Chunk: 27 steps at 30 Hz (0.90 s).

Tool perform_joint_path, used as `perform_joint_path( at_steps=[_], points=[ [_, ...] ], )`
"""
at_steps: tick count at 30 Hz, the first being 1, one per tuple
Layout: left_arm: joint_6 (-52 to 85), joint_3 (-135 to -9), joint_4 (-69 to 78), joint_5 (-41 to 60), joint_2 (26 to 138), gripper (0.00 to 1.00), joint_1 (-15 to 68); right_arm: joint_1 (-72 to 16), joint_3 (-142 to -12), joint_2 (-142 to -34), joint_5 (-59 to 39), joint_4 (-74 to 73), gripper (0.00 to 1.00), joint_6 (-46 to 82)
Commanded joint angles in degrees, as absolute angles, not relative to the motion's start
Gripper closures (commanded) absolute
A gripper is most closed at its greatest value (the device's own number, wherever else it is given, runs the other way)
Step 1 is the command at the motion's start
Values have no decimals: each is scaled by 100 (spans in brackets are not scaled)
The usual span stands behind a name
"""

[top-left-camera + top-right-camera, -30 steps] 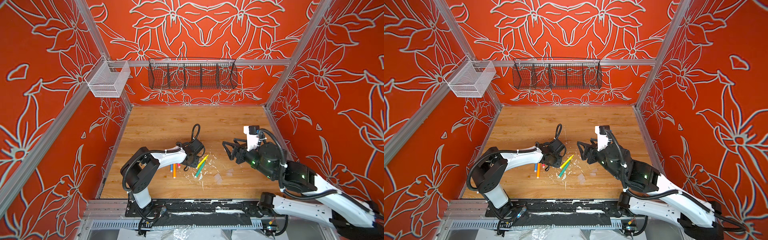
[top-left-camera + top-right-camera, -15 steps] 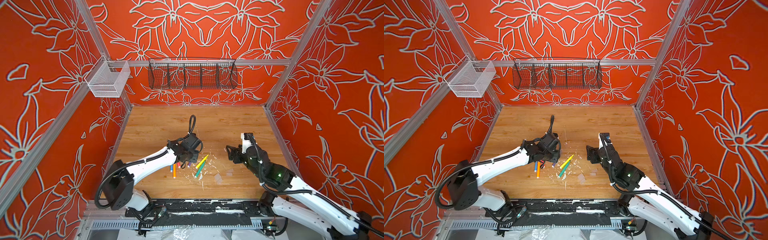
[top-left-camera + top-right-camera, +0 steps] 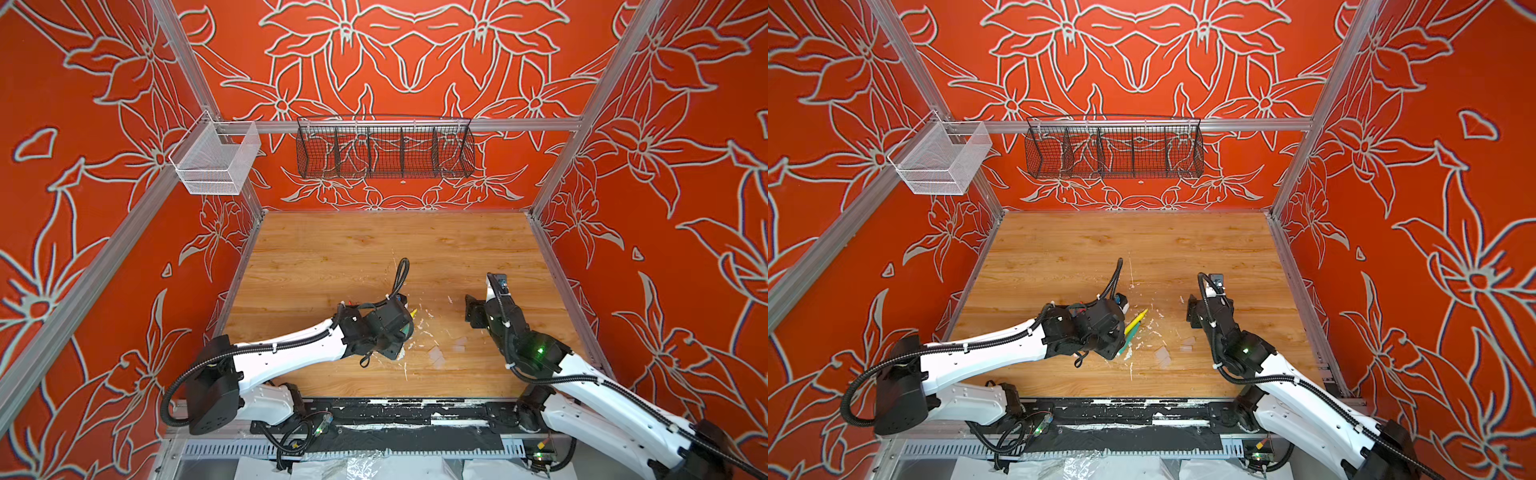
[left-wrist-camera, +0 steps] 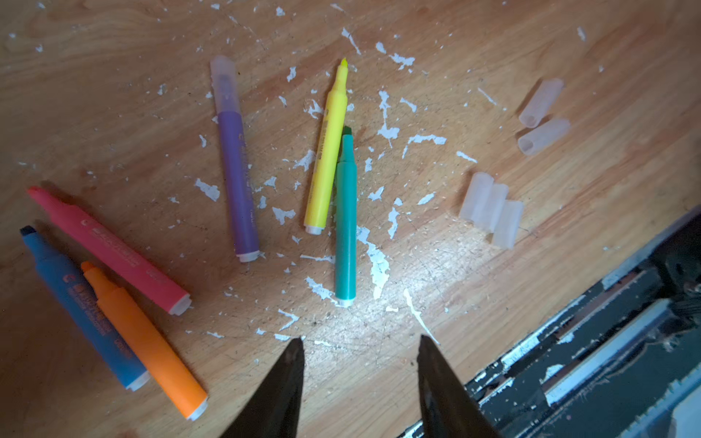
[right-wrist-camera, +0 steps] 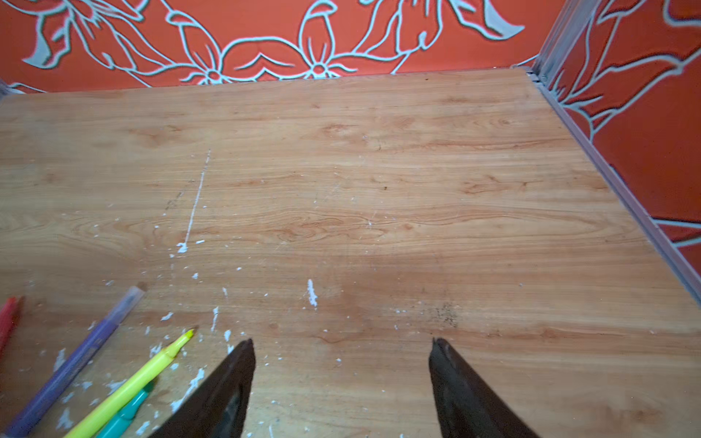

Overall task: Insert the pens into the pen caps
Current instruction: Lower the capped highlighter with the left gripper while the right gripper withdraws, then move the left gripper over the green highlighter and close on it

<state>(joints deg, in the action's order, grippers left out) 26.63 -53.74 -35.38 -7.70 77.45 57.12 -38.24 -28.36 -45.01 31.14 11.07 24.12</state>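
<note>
In the left wrist view, blue (image 4: pixel 81 307), orange (image 4: pixel 144 337), pink (image 4: pixel 110 250), yellow (image 4: pixel 328 148) and green (image 4: pixel 346 223) pens lie uncapped on the wood. The purple pen (image 4: pixel 237 170) wears a clear cap (image 4: pixel 224 85). Two loose pen caps (image 4: pixel 540 102) lie apart from a cluster of three (image 4: pixel 491 208). My left gripper (image 4: pixel 360 339) hovers open above bare wood near the green pen's end, holding nothing. It hides most pens in both top views (image 3: pixel 392 353). My right gripper (image 5: pixel 342 341) is open and empty, to the right of the yellow pen (image 5: pixel 140 383).
White paint flecks (image 4: pixel 379 265) litter the wood around the pens. The black front rail (image 4: pixel 588 360) runs close by the left gripper. A black wire basket (image 3: pixel 384 149) and a white mesh bin (image 3: pixel 216 162) hang high on the walls.
My left gripper has swung toward the front edge and now covers the pens in the top views. The right arm has dropped lower, its gripper moving down and sideways with it.
</note>
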Motion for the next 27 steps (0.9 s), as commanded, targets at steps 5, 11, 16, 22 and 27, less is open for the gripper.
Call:
perform_joint_path(
  at_steps=[5,11,16,22,27],
  points=[
    [3255,-5375,-3682,-698,8405,57,5834,-3691,-2362,-4690,4088,418,27,2137],
    [3365,-5516,-3612,-628,8954,59,5915,-3693,-2151,-4487,3988,199,25,2084],
    [3389,-5613,-3525,-606,9308,60,5917,-3691,-2200,-4636,3860,167,25,2065],
    [3346,-5817,-3536,-700,9650,60,5920,-3686,-2405,-5038,3816,244,27,2091],
    [3332,-6054,-3694,-771,10012,60,5915,-3691,-2487,-5199,3791,271,29,2092]
  ],
)
